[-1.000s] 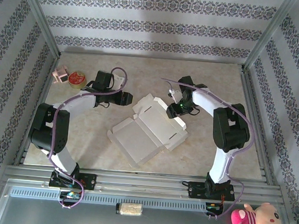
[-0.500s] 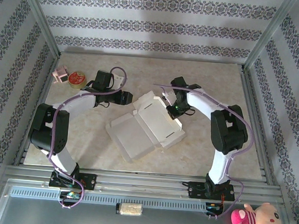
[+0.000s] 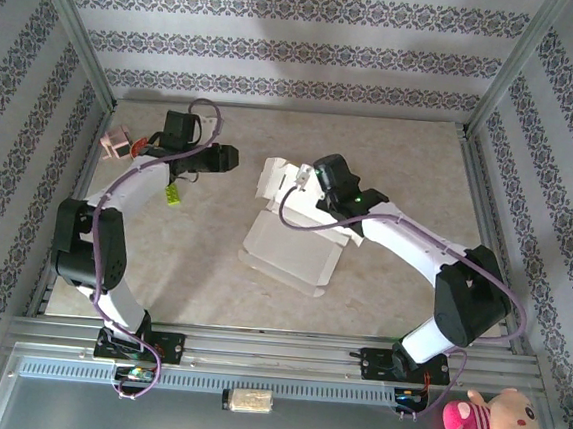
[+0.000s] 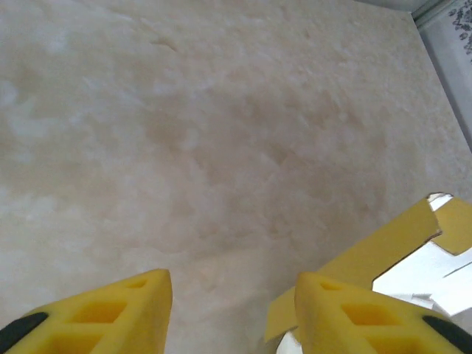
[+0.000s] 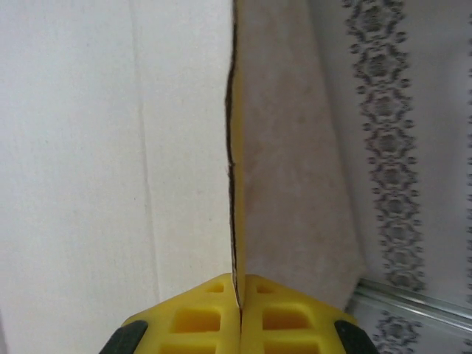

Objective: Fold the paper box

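Paper box [image 3: 289,247]: centre of top view, white face up, far panel raised.
Right gripper [image 5: 237,295]: clenched on the raised panel's edge.
Left gripper [image 4: 232,291]: released, fingers apart.

I work in a lab test cell, not a home. Metal posts [image 3: 74,30] hold patterned wall panels [image 3: 301,50] around my table [image 3: 411,165], with a rail [image 3: 275,346] along its near edge.

Matt thin cardboard paper box [image 3: 288,255], mottled matt stone-look table [image 3: 192,266]; moulded yellow plastic fingers [image 4: 103,317]
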### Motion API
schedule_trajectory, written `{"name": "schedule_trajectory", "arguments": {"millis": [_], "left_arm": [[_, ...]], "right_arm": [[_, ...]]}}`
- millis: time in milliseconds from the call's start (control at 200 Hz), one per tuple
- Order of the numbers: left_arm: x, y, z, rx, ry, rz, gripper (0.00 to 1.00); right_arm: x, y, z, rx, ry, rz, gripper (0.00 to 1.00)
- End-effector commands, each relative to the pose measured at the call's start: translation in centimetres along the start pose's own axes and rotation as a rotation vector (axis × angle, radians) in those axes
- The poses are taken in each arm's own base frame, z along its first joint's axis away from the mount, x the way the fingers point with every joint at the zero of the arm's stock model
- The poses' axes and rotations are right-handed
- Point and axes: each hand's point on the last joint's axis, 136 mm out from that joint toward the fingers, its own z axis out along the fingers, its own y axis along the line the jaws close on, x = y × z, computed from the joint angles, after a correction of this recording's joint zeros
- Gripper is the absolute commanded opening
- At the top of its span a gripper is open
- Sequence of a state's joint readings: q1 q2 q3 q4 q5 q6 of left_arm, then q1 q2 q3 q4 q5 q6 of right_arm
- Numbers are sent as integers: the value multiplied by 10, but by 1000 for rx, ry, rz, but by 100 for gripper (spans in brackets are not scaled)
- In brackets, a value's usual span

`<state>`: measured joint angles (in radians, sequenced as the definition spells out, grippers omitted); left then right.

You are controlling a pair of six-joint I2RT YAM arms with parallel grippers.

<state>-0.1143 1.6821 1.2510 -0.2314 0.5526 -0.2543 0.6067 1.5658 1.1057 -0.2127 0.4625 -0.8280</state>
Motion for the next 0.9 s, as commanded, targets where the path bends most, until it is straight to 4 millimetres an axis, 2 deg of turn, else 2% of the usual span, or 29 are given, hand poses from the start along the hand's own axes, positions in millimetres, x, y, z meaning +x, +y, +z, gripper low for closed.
{"name": "schedule_trajectory", "arguments": {"millis": [0, 75, 295, 445, 770, 894], "left_arm": [[6, -8, 11, 105, 52, 27, 38], [6, -16, 21, 188, 42, 1, 35], [-2, -3, 47, 183, 5, -34, 29], [9, -1, 64, 204, 56, -36, 25], [12, -39, 80, 344, 62, 3, 25], [21, -55, 86, 398, 79, 6, 24]], "right_arm": [[-18, -37, -10, 203, -67, -67, 2], [-25, -36, -9, 227, -118, -63, 2], [-30, -31, 2, 276, -142, -76, 3], [-28, -27, 5, 274, -140, -84, 3], [-26, -17, 13, 259, -118, -117, 3], [-26, -12, 20, 258, -107, -122, 3]]}}
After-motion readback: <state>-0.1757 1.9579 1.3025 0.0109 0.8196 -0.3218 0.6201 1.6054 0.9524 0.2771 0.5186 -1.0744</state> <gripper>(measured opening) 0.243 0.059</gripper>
